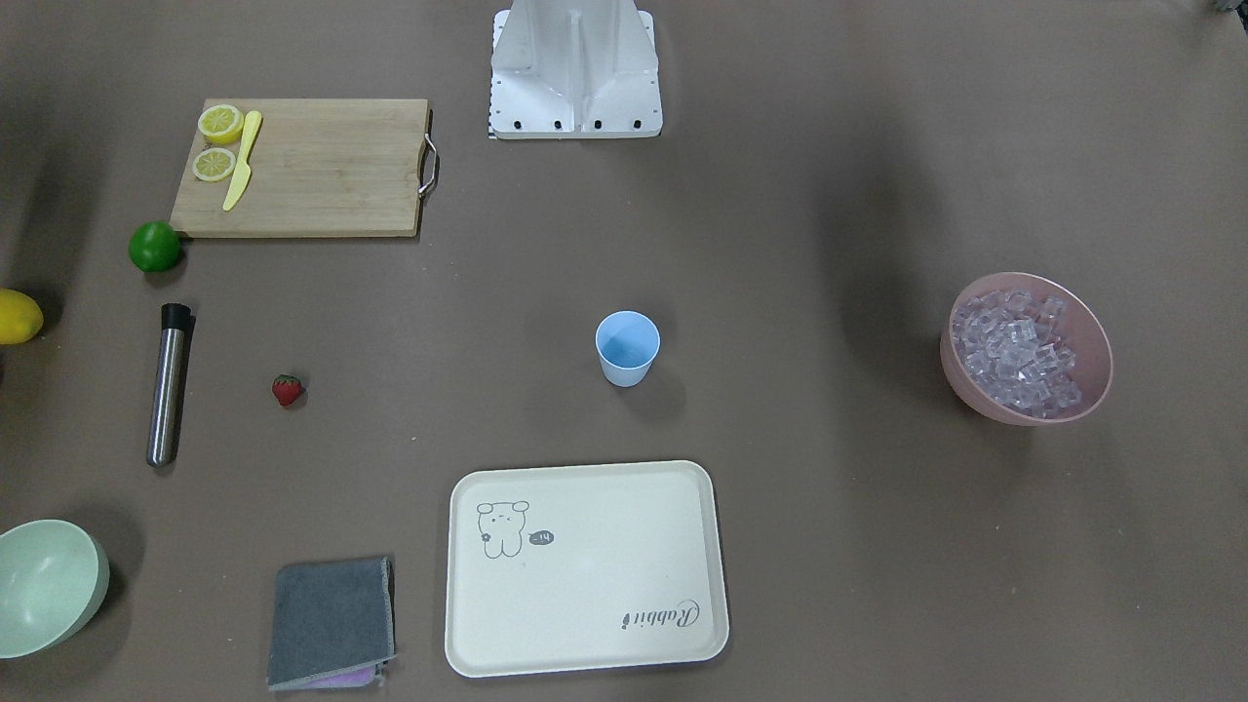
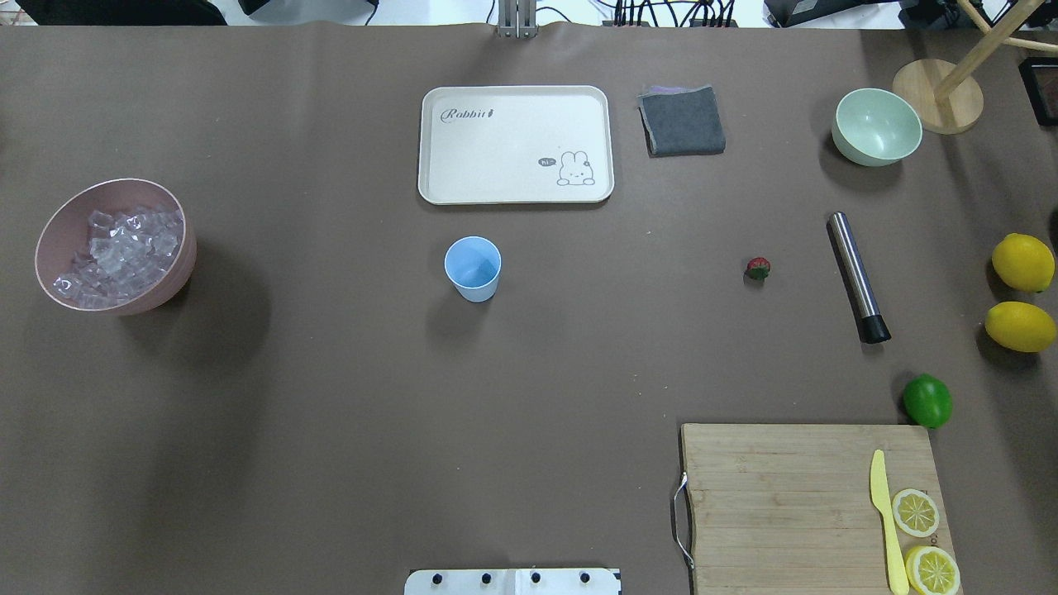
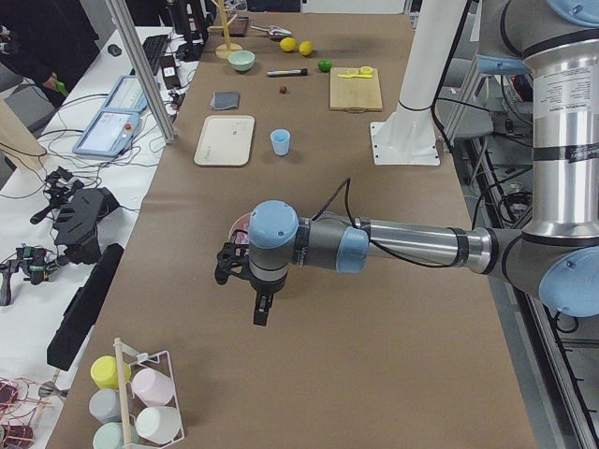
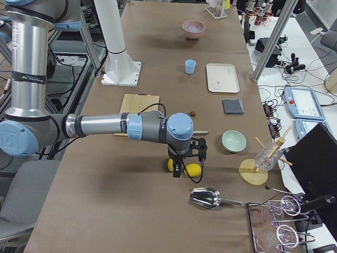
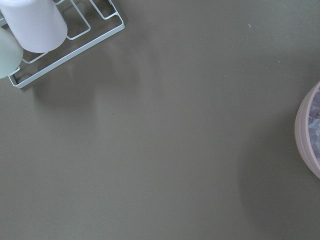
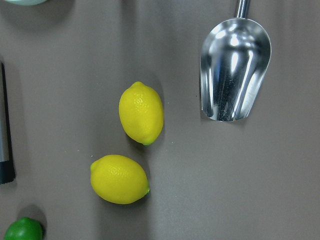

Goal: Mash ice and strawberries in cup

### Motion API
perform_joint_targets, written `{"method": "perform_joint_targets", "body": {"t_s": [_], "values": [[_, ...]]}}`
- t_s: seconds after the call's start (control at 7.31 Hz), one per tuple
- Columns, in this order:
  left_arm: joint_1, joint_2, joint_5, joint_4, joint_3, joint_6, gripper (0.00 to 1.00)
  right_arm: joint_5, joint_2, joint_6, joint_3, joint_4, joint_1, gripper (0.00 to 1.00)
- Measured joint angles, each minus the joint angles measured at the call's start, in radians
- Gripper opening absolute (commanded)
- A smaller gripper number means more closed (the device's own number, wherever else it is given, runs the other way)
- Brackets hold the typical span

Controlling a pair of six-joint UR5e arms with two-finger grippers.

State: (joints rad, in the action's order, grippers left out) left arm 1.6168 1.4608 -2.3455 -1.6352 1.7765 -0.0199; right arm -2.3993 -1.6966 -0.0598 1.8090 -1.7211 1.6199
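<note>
The light-blue cup (image 1: 627, 346) stands upright mid-table and looks empty in the overhead view (image 2: 473, 268). The small red strawberry (image 1: 287, 390) lies on the table, apart from the cup (image 2: 758, 267). The ice (image 1: 1019, 351) fills a pink bowl (image 2: 50, 248) at the table's left end. My left gripper (image 3: 259, 307) hangs above the table beside that bowl; I cannot tell if it is open. My right gripper (image 4: 179, 169) hangs over two lemons (image 6: 141, 112); I cannot tell its state either.
A steel muddler (image 1: 168, 385), a lime (image 1: 154, 246) and a cutting board (image 1: 322, 175) with lemon halves and a yellow knife lie near the strawberry. A cream tray (image 1: 585, 604), grey cloth (image 1: 331, 621), green bowl (image 1: 44, 585), metal scoop (image 6: 235, 70) and cup rack (image 5: 65, 45) are around.
</note>
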Motion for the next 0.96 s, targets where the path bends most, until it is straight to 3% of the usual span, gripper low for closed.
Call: {"method": "perform_joint_targets", "body": {"t_s": [0.96], "values": [[0.0,0.009,-0.005,-0.003,0.004,-0.001,0.97,-0.012,0.0,0.001,0.002,0.0,0.0,1.0]]}}
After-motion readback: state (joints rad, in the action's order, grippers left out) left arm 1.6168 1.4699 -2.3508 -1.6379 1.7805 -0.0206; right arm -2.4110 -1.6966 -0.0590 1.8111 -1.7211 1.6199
